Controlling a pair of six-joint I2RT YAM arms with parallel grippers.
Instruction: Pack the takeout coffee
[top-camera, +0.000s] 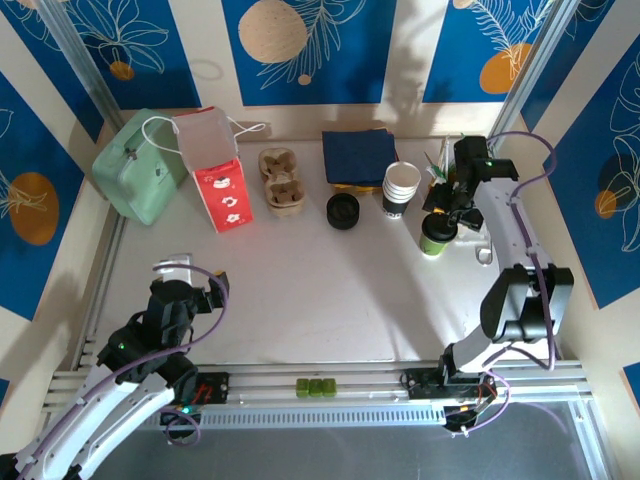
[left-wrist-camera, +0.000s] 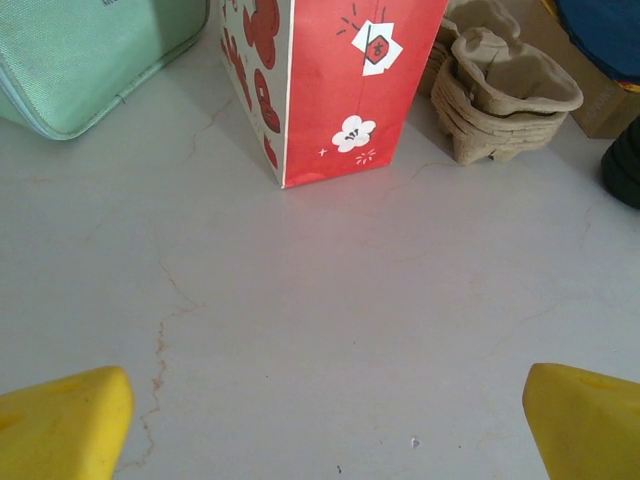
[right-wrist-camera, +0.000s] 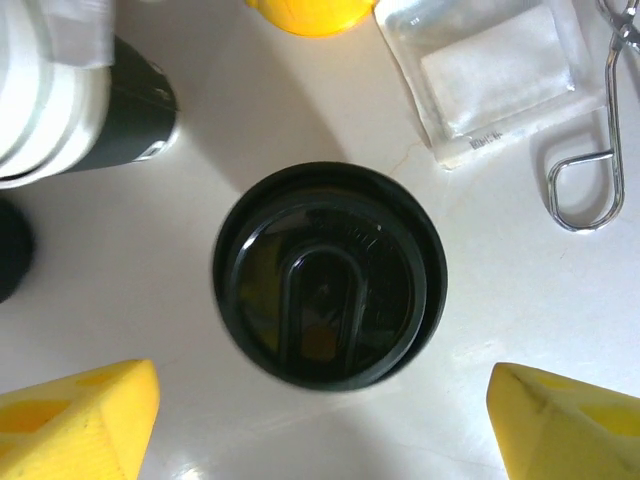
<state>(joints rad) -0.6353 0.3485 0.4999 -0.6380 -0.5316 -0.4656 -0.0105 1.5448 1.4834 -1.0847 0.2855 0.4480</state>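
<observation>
My right jaws apart over the takeout coffee, right-rear tabletop, by white cup stack. Wrist cam: its black lid centred; top cam: green wall. Left jaws apart, facing red bag.

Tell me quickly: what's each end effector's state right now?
Left end effector: open, holding nothing.
Right end effector: open, above the takeout coffee, not gripping it.
</observation>
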